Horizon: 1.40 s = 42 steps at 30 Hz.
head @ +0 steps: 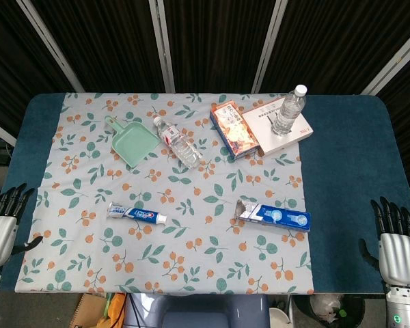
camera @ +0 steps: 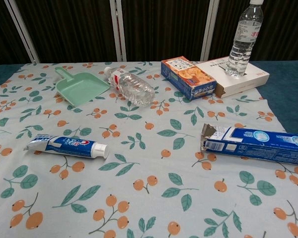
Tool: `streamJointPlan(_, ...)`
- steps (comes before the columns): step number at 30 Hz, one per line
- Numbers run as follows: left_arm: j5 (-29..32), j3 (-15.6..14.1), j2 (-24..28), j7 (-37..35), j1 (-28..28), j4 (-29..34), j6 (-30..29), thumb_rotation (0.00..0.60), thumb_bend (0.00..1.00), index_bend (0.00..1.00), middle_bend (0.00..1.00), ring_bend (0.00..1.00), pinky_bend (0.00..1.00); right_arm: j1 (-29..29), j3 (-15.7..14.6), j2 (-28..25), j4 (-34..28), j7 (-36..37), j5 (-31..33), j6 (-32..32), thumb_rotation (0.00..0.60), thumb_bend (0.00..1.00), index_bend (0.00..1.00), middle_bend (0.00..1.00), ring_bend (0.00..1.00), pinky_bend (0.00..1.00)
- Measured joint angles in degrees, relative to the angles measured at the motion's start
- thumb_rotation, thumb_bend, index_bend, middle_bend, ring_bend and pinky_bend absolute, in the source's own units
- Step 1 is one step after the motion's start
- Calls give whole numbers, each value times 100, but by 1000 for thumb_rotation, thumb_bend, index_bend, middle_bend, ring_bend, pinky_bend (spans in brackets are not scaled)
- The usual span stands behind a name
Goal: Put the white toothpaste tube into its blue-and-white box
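The white toothpaste tube lies flat on the floral cloth, left of centre, cap pointing right. Its blue-and-white box lies to the right, the open flap end facing left toward the tube. My left hand hangs off the table's left edge, fingers apart, holding nothing. At the right edge my right hand is likewise spread and empty. Neither hand shows in the chest view.
A green dustpan and a lying water bottle are at the back left. A snack box, a white box and an upright bottle on it stand at the back right.
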<state>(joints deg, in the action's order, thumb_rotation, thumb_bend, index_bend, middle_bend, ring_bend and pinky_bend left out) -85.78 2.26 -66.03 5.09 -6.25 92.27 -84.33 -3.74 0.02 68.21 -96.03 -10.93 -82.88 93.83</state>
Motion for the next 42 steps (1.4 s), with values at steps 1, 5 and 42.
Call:
streamJointPlan(1, -4, -7, 11, -2, 4, -4, 0, 600, 23, 13, 0, 11, 82, 2, 18, 4, -4, -3, -13, -20, 600, 355, 0, 0, 0, 0)
streamJointPlan(5, 2, 3, 17, -41, 12, -6, -20, 600, 23, 13, 0, 11, 82, 2, 55, 29, 10, -41, -57, -78, 600, 354, 0, 0, 0, 0)
streamJointPlan(42, 88, -46, 157, -223, 1, 73, 154, 600, 23, 12, 0, 12, 82, -2217, 770, 1845, -1253, -3308, 3008, -2762, 600, 354, 0, 1, 0, 0)
